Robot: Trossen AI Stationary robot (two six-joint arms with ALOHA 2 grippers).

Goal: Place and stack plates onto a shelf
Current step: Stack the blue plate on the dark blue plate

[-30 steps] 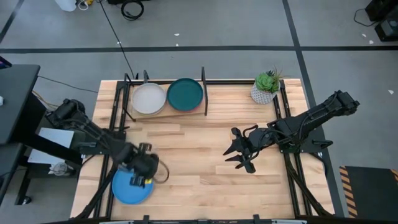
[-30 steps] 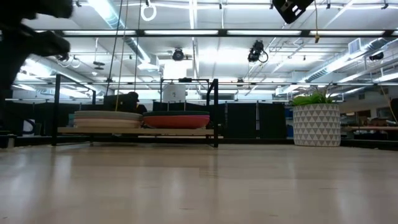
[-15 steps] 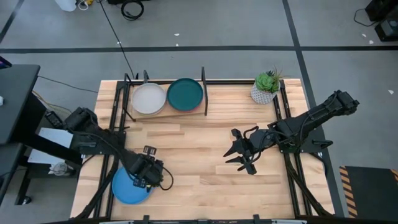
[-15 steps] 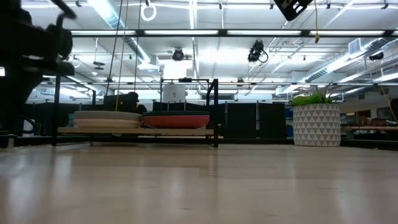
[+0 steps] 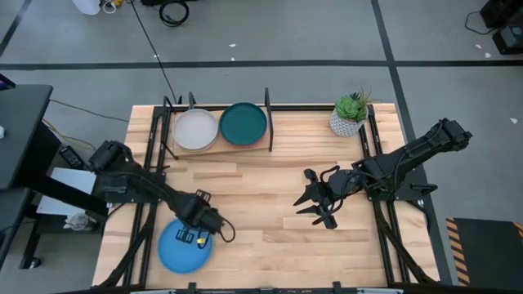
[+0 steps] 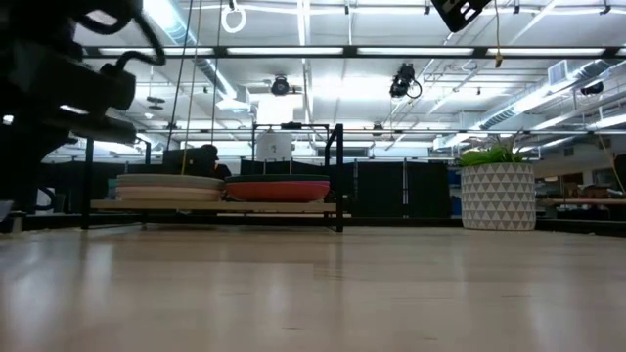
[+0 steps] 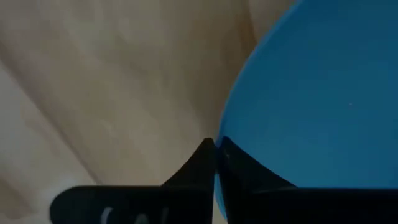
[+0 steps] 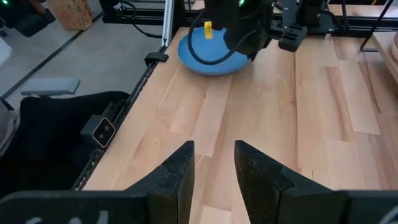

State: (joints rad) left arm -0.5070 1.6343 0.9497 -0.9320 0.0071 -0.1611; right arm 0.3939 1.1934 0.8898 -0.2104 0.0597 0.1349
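At the counter's [image 5: 270,204] near left corner, the left claw [image 5: 202,231] pinches the rim of the blue plate [image 5: 180,249]; its wrist view shows both fingers [image 7: 200,163] closed on that edge. The right claw [image 5: 315,202] hangs mid-counter, fingers apart, empty. Farther back, the shelf [image 5: 214,107] holds cream [image 5: 194,129] and teal [image 5: 243,123] plates; only the low view reveals stacks beneath them.

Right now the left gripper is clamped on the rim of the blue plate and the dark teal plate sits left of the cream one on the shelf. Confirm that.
Not quite. The high view shows the dark teal plate to the right of the cream plate on the shelf, not left. The rest holds: the left gripper is shut on the rim of the blue plate, as the left wrist view shows.
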